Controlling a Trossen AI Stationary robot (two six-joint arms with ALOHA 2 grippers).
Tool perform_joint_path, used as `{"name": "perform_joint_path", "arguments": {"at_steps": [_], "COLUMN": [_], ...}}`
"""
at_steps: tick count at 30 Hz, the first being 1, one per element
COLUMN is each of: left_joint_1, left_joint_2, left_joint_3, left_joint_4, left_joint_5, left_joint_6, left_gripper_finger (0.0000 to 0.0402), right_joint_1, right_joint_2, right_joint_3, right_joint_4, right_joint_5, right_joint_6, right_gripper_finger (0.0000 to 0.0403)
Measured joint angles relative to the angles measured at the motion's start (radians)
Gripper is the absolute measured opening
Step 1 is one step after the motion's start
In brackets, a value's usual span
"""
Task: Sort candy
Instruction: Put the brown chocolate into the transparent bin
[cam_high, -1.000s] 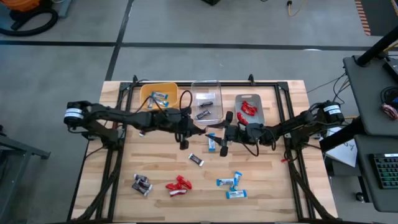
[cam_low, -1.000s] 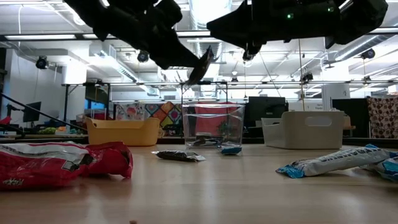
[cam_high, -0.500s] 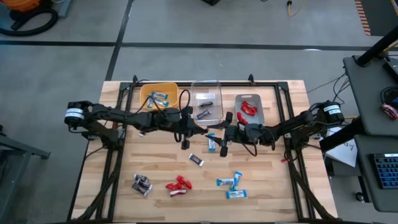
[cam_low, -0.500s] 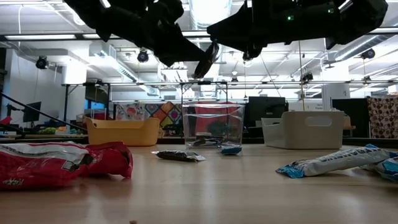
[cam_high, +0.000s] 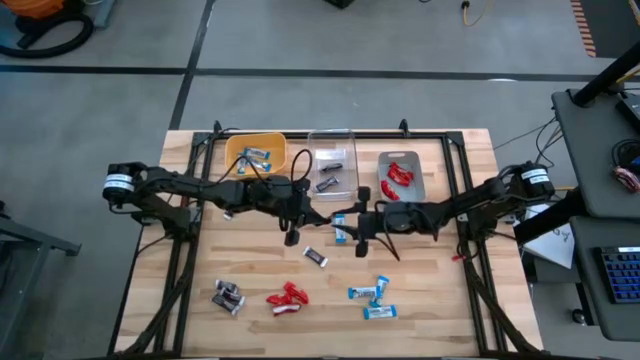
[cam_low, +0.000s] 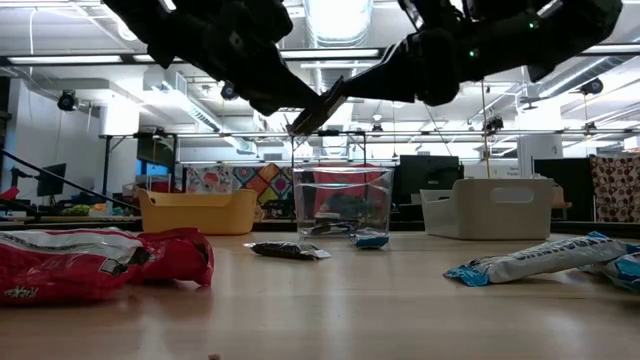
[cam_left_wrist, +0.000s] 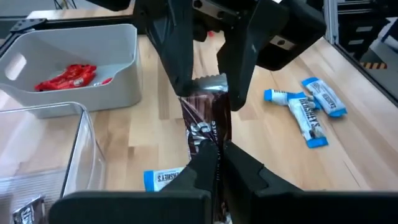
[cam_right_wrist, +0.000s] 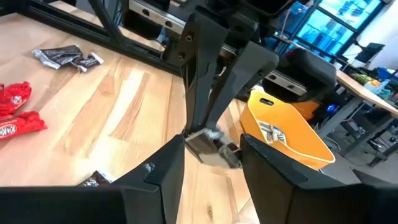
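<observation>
Above the worktop (cam_high: 430, 270), just in front of the clear bin (cam_high: 333, 160), the left hand (cam_left_wrist: 216, 163) pinches a dark brown candy (cam_left_wrist: 205, 121), long axis pointing toward the right hand (cam_right_wrist: 211, 155), whose spread fingers flank its silvery far end.

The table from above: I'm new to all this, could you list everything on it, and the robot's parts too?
Yellow bin: one, far side, left.
Clear bin: one, far side, middle.
Grey bin: one, far side, right.
Blue-and-white sweets: four loose on the table, a few in the yellow bin.
Red sweets: small cluster near the front, more in the grey bin.
Dark brown sweets: about three loose, some in the clear bin, one in the air.
Left gripper: mid-table, clamped on the raised brown sweet.
Right gripper: facing it, fingers either side of that sweet.
</observation>
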Motion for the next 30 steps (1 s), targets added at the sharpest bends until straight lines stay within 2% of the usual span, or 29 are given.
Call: {"name": "perform_joint_path", "arguments": {"at_steps": [11,18,24,30], "left_joint_1": [0.000,0.000,0.001,0.012], "left_joint_2": [0.000,0.000,-0.001,-0.020], "left_joint_3": [0.000,0.000,0.008,0.068], "left_joint_4": [0.002,0.005,-0.010,-0.150], "left_joint_5": [0.024,0.024,0.020,0.007], "left_joint_6": [-0.005,-0.005,-0.006,0.020], "left_gripper_finger": [0.0000,0.0000,0.0004,0.0031], "right_joint_1": [-0.001,0.001,-0.003,-0.030], "right_joint_2": [0.004,0.004,-0.004,-0.023], "right_joint_3": [0.100,0.105,0.105,0.151], "right_joint_4": [-0.195,-0.205,-0.206,-0.288], "right_joint_5": [-0.041,-0.072,-0.069,-0.065], "right_joint_6": [-0.028,-0.070,-0.081,-0.073], "right_gripper_finger": [0.0101,0.0022,0.0017,0.0015]}}
